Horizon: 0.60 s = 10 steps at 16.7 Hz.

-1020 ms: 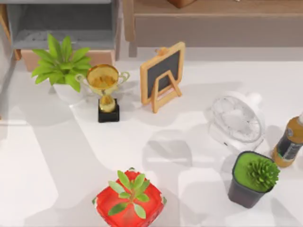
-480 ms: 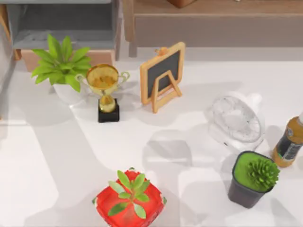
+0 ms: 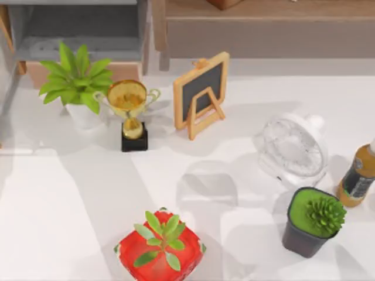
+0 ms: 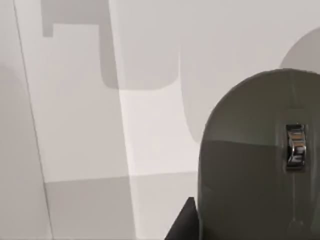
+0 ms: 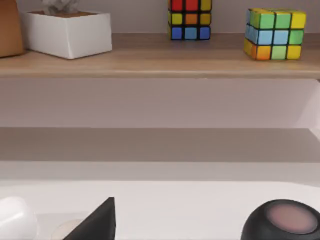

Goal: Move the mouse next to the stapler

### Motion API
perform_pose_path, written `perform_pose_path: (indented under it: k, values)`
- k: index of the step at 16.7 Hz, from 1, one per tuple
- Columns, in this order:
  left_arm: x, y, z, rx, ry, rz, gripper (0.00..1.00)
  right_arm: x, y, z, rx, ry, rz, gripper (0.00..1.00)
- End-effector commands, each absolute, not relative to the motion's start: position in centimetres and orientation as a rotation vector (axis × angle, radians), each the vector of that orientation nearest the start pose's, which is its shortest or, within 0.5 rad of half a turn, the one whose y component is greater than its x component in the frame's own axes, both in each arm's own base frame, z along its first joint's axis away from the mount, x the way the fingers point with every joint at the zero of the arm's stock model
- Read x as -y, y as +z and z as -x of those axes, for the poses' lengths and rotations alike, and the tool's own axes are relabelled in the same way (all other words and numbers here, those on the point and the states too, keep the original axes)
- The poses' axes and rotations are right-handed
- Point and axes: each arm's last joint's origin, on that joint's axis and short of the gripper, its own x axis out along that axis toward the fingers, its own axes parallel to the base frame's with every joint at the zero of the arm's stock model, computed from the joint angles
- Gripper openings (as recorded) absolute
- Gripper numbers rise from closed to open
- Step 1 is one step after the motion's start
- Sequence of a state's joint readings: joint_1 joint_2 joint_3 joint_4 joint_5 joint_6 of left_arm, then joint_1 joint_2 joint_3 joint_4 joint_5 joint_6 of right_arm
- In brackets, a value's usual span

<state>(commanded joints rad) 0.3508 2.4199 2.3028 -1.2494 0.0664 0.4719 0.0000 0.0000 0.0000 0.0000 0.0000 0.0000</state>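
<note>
Mouse (image 4: pixel 260 160) is a grey, smooth-domed shell w/ a metal scroll wheel (image 4: pixel 295 145) on its midline. It lies flat on the white table (image 4: pixel 90 125), very close under the left wrist cam, w/ a dark wedge of the left gripper (image 4: pixel 182 224) just beside its edge. Can't tell whether that gripper is open or closed, or whether it holds anything. Handling, as a judgement: prob. light, rigid plastic, not fragile, but the rounded top looks slick, so a pinch high on the dome would likely slide off. Better to take it low across the two long flanks, approx. mid-length, clear of the wheel and btns, and to squeeze only moderately. It should then lift level and set down flat next to the stapler w/o rolling. Right gripper (image 5: pixel 102 220) looks parked, facing a wooden shelf (image 5: pixel 160 62) w/ colour cubes (image 5: pixel 274 32); its state can't be told either. In the top view the table carries a leafy plant (image 3: pixel 76 79) upper left, a trophy (image 3: pixel 130 111) and a small chalkboard (image 3: pixel 202 93) upper centre, a white fan (image 3: pixel 293 149) at right, and a red pot (image 3: pixel 159 249) at bottom centre.
</note>
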Motion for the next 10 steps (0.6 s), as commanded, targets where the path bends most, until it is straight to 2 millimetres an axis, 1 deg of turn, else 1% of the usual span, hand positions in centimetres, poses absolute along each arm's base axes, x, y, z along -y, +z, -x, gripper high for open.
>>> perform_pose_path:
  k: [3, 5, 7, 10]
  values:
    - [-17.0, 25.4, -44.4, -1.254, -0.069, -0.185, 0.00, 0.1, 16.0, -10.6, 0.000, 0.000, 0.000, 1.00]
    - [-16.9, 27.8, -42.7, -1.201, -0.063, -0.231, 0.00, 0.1, 16.0, -10.6, 0.000, 0.000, 0.000, 1.00]
    - [-17.0, 29.3, -40.8, -1.173, -0.053, -0.264, 0.00, 0.1, 16.0, -10.6, 0.000, 0.000, 0.000, 1.00]
    - [-17.3, 30.2, -37.6, -1.173, -0.034, -0.284, 0.00, 0.1, 16.0, -10.6, 0.000, 0.000, 0.000, 1.00]
